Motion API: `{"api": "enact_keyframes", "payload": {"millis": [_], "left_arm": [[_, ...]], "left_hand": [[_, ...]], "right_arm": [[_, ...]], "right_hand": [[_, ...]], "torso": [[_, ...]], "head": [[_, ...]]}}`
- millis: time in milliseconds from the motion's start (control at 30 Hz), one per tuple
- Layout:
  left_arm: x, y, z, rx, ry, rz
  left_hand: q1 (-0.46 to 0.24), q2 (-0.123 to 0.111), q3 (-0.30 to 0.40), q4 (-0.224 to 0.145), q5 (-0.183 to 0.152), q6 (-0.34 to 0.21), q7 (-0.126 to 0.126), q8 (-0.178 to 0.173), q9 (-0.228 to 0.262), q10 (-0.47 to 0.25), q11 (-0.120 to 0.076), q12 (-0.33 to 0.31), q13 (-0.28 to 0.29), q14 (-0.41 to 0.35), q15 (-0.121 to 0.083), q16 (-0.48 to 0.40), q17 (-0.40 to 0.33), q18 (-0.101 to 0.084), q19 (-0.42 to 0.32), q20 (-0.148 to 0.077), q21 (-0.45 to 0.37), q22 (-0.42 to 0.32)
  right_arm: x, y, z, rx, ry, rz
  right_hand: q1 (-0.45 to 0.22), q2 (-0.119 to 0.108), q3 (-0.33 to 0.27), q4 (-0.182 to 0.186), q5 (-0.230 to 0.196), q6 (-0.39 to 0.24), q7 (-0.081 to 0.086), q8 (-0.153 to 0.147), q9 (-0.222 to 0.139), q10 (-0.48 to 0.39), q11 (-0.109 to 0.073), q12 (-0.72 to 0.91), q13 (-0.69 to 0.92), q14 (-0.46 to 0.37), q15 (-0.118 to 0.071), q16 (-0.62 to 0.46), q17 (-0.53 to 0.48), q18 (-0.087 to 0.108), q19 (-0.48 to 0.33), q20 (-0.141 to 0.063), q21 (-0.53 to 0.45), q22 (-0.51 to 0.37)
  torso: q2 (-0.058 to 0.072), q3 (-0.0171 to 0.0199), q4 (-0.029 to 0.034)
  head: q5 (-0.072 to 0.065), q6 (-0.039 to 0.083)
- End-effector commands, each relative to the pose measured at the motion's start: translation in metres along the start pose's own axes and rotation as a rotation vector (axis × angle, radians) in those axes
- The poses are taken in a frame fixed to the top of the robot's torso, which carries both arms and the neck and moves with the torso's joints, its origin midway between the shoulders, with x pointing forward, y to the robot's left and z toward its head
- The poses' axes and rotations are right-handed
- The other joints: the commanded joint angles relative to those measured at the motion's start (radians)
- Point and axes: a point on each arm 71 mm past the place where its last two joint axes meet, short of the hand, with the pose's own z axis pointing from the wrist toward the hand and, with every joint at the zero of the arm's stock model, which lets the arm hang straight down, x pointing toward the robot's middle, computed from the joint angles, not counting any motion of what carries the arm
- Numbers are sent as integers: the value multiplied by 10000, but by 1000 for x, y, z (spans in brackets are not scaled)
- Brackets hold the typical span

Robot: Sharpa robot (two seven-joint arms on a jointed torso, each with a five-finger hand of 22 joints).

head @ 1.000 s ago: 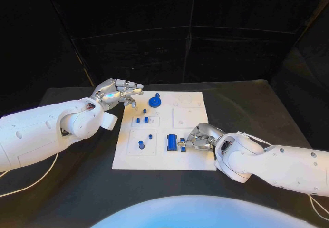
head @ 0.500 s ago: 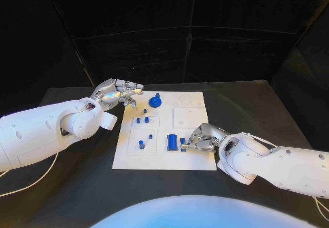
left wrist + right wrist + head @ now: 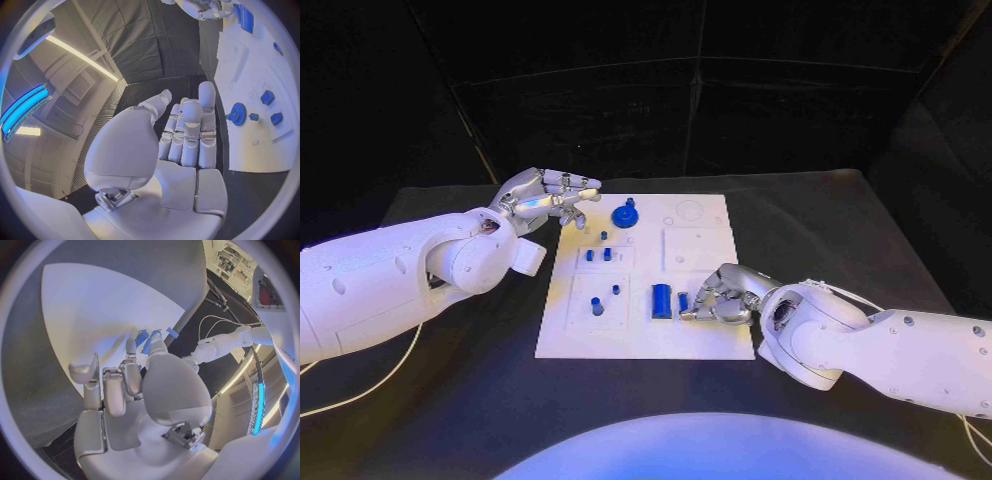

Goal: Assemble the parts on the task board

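The right hand hovers high over a small blue part on the task board, while the empty left hand, fingers curled, waits beside the board's far corner.

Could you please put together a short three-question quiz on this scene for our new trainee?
1. True or false: the left hand holds a blue part.
2. Which hand is nearer the tall block on the board? A) left B) right
3. Fill in: the gear sits near the board's ____ edge (far or near).

Key:
1. False; it hovers by the board's far left corner, holding nothing.
2. B; the right hand has its fingers high above small blue parts beside the block.
3. Far.
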Motion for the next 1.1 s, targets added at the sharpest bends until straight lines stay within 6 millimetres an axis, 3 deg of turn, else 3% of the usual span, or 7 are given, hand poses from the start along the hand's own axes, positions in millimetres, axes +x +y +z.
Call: {"api": "enact_keyframes", "payload": {"millis": [33,400,767,933,1033,1100], "left_arm": [[1,-1,1,53,107,-74],[2,-1,1,47,122,-78],[1,-1,0,54,114,-75],[1,-1,1,78,81,-61],[0,-1,2,115,18,-37],[-1,-1,2,142,-84,-86]], "left_hand": [[-23,93,-37,0,-26,-92,-5,12,-11,-68,11,31,17,-44,-11,-56,-10,128,-4,93,-49,-11],[-23,93,-37,0,-26,-92,-5,12,-11,-68,11,31,17,-44,-11,-56,-10,128,-4,93,-49,-11],[-23,93,-37,0,-26,-92,-5,12,-11,-68,11,31,17,-44,-11,-56,-10,128,-4,93,-49,-11],[-22,95,-41,1,-26,-96,-4,12,-11,-73,12,34,18,-46,-10,-55,-12,128,-3,93,-52,-14],[-28,98,-59,8,-26,-107,-3,13,-12,-89,16,45,21,-58,-7,-60,-37,128,-1,96,-62,-22],[-64,85,-96,30,-27,-112,-10,17,-11,-97,17,59,26,-105,-1,-113,-132,125,-9,100,-76,-32]], "right_arm": [[0,0,2,-7,67,-148],[-1,-5,10,341,-166,-236],[-2,-2,9,-49,-274,-5],[-9,-3,2,-1249,-206,1423],[-25,-6,5,-1879,-242,2754],[-39,-8,9,-2170,-438,3491]], "right_hand": [[109,37,2,-65,31,-11,3,51,16,-12,62,19,673,983,-43,54,2287,-94,72,2,49,20],[164,257,21,-80,143,29,-15,72,47,7,49,51,696,988,-52,68,2311,-99,91,-3,69,54],[343,196,-59,-240,157,-28,-5,46,63,-8,49,20,680,983,-59,54,2286,-88,59,-13,31,-4],[315,186,-209,-245,199,-412,154,-210,-22,-174,179,-247,526,914,38,-114,2001,-4,-224,48,-292,-516],[504,249,-243,-369,242,-923,377,-570,-158,-840,371,-1425,-196,647,198,-737,1041,231,-995,179,-1214,-1904],[611,283,-279,-463,271,-1068,462,-693,-217,-1107,454,-1849,-473,564,272,-966,749,316,-1260,264,-1590,-2388]], "torso": [[11,-5,4],[20,-2,5],[-7,-4,-18],[-66,-26,-8],[-132,-45,8],[-188,-59,-1]], "head": [[28,-6],[55,-44],[58,-66],[-7,48],[-82,132],[-103,198]]}}
